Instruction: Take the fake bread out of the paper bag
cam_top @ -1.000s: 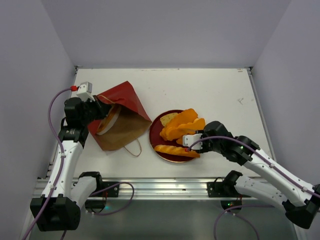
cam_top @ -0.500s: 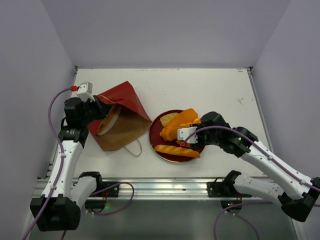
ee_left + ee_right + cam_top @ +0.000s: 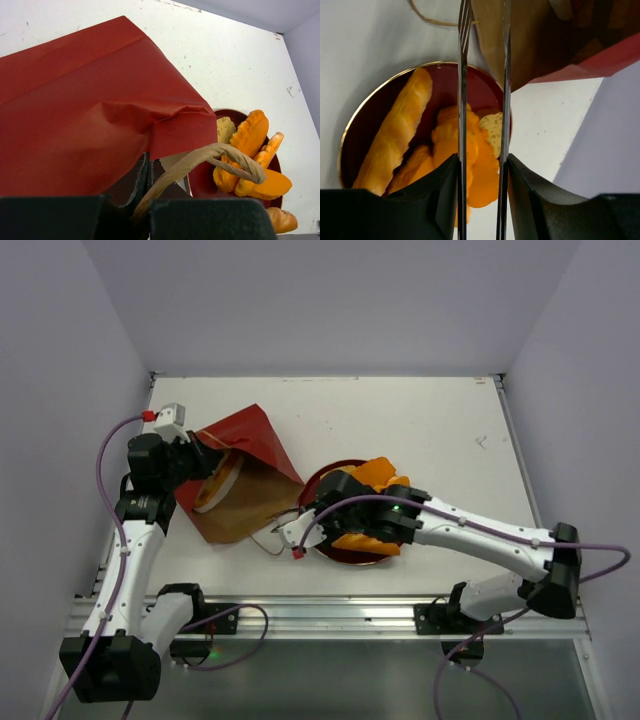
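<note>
One bun [image 3: 220, 483] inside paper bag [image 3: 250, 435], seen overhead and partly by the right wrist.

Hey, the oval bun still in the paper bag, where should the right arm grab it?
Probably pinch the oval bun by its white rim, entering the paper bag through its open mouth, from the red plate side: it seems to lean on edge, while the left gripper holds the mouth up.

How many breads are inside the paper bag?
1 shows: a white-edged oval bun sitting in the open mouth of the paper bag. The bag's inside is mostly hidden, so more bread may be deeper in.
</note>
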`<state>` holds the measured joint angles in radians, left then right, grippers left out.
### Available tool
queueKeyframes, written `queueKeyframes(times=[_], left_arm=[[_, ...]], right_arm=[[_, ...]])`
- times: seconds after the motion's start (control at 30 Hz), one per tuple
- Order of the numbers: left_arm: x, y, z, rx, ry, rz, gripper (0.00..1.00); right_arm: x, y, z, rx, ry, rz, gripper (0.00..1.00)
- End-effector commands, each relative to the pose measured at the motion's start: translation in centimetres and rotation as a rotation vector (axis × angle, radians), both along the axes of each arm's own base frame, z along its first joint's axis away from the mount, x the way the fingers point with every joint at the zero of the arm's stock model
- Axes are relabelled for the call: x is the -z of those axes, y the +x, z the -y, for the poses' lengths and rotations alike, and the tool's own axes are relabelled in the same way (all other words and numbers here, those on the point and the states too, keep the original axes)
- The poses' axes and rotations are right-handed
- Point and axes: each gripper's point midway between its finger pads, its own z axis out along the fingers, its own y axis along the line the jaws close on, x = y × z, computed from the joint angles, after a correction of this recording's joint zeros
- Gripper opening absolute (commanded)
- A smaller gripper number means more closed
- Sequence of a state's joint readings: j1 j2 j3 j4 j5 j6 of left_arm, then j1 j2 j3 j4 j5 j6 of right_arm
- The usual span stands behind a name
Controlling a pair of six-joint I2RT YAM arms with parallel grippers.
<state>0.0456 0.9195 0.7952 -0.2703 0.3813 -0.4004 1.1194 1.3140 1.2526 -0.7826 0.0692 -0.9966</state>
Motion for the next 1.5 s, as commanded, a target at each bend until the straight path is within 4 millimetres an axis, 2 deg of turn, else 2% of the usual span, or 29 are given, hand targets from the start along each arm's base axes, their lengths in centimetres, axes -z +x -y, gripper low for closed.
queueKeyframes(times=[0.0, 0.03, 0.13, 0.17, 0.2, 0.23, 0.27, 0.33, 0.37, 0.43, 0.63, 0.8, 1.03, 1.47], left_arm=[[-1.9, -0.4, 0.1, 0.015, -0.001, 0.032, 0.00], [-1.8, -0.4, 0.1, 0.017, -0.003, 0.029, 0.00], [-1.9, -0.6, 0.3, 0.026, -0.005, 0.022, 0.00], [-1.8, -0.7, 0.3, 0.026, -0.006, 0.014, 0.00], [-2.1, -0.7, 0.3, 0.028, -0.005, 0.021, 0.00], [-2.2, -0.8, 0.3, 0.029, -0.006, 0.022, 0.00], [-2.2, -0.9, 0.4, 0.029, -0.006, 0.022, 0.00], [-2.4, -1.1, 0.4, 0.031, -0.005, 0.026, 0.00], [-2.4, -1.1, 0.4, 0.031, -0.005, 0.027, 0.00], [-2.6, -1.2, 0.4, 0.034, -0.008, 0.031, 0.00], [-2.8, -1.7, 0.6, 0.044, -0.002, 0.039, 0.00], [-3.0, -1.8, 0.6, 0.049, 0.000, 0.048, 0.00], [-3.3, -2.0, 0.7, 0.054, -0.005, 0.057, 0.00], [-3.6, -2.1, 0.9, 0.060, -0.011, 0.066, 0.00]], right_arm=[[-2.6, 3.5, -4.8, 0.024, 0.053, 0.241, 0.44], [-1.9, 3.9, -6.9, 0.016, 0.066, 0.275, 0.44], [-1.6, 5.1, -9.4, 0.034, 0.071, 0.376, 0.44], [-0.7, 5.7, -10.8, 0.038, 0.074, 0.396, 0.44], [-0.5, 6.1, -11.5, 0.044, 0.075, 0.413, 0.44], [-1.3, 6.5, -12.5, 0.064, 0.106, 0.442, 0.44], [0.0, 6.8, -13.3, 0.064, 0.087, 0.443, 0.44], [-0.1, 7.4, -14.4, 0.086, 0.110, 0.472, 0.44], [1.1, 7.6, -14.9, 0.083, 0.089, 0.472, 0.44], [1.2, 7.9, -15.7, 0.093, 0.098, 0.482, 0.45], [3.5, 8.1, -16.5, 0.088, 0.061, 0.478, 0.46], [4.4, 7.6, -16.6, 0.069, 0.037, 0.467, 0.47], [5.0, 6.7, -17.0, 0.042, 0.016, 0.453, 0.50], [6.3, 7.3, -17.5, 0.057, -0.021, 0.463, 0.51]])
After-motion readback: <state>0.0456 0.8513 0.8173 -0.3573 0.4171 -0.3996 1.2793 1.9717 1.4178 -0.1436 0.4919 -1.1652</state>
